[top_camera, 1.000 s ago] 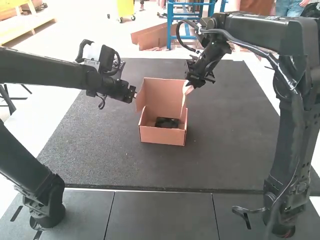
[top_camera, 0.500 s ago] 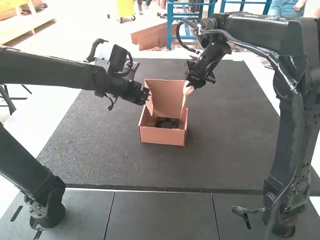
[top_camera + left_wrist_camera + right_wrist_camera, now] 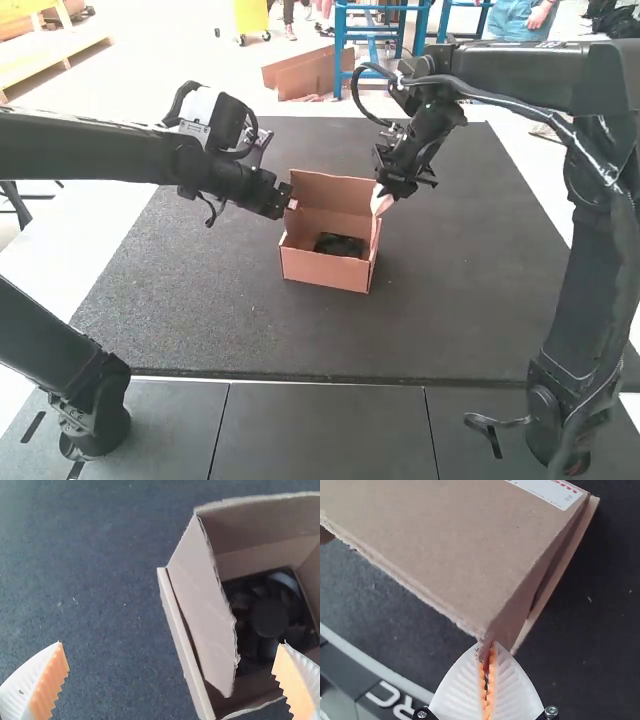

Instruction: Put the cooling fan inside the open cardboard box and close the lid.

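Now fan in box, closing step. R gripper clamps lid corner, 2 o'clock; L gripper agape. Next: swing lid down.

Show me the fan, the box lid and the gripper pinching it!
cooling fan [image 3: 269,617], left wrist view, on its round black hub.
lid [image 3: 445,545], right wrist view, on its broad outer face.
right gripper [image 3: 486,661], right wrist view, where its fingertips meet on the lid's edge.

Box mouth: half-roofed by tilted lid, pinched at one corner by right jaws; front gap open. Left wall: flap angles inward, left jaws spread alongside. Bare tabletop in front.
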Tool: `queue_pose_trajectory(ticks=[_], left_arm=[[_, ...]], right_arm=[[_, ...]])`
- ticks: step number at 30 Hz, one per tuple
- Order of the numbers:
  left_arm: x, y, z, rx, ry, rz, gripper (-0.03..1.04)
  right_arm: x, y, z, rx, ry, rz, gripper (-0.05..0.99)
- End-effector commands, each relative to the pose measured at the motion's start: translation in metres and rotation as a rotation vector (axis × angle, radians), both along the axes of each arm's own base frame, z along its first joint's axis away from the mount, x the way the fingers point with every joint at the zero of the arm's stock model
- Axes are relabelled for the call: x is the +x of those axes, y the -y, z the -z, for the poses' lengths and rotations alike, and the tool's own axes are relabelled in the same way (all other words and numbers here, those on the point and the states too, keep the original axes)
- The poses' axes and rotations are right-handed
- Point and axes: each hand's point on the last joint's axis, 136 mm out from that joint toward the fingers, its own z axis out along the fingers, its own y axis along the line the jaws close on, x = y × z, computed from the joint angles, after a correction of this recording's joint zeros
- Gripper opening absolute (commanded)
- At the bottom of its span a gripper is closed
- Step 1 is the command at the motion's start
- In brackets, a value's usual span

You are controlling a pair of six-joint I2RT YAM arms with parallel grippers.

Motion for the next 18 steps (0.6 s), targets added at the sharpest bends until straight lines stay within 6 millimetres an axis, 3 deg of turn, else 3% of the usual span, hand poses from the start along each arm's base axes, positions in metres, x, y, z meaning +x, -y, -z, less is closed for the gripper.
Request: queue_pose_trajectory(ticks=[1, 4, 7, 8, 11, 13, 14, 18], left_arm=[[-0.012, 0.002, -0.008, -0.004, 0.008, 0.028, 0.97], [-0.023, -0.008, -0.009, 0.042, -0.006, 0.035, 0.97], [-0.028, -0.017, -0.031, 0.025, 0.043, 0.020, 0.97], [-0.027, -0.020, -0.042, 0.012, 0.074, 0.010, 0.97], [-0.024, -0.028, -0.068, -0.018, 0.144, -0.016, 0.97], [-0.019, -0.032, -0.075, -0.028, 0.170, -0.030, 0.97], [-0.016, -0.034, -0.080, -0.031, 0.186, -0.044, 0.97], [-0.001, -0.041, -0.101, -0.043, 0.267, -0.089, 0.97]], right_arm=[[-0.011, -0.006, -0.014, 0.025, 0.027, -0.039, -0.01], [-0.017, -0.007, -0.007, 0.015, 0.007, -0.053, -0.01], [-0.021, -0.007, -0.002, 0.007, -0.004, -0.059, 0.00], [-0.021, -0.007, -0.002, 0.005, -0.003, -0.056, 0.08], [-0.015, -0.008, -0.012, 0.014, 0.029, -0.051, 0.58], [-0.011, -0.009, -0.023, 0.028, 0.061, -0.048, 0.85], [-0.009, -0.009, -0.029, 0.039, 0.076, -0.047, 0.91], [-0.012, -0.010, -0.064, 0.120, 0.143, -0.052, 0.91]])
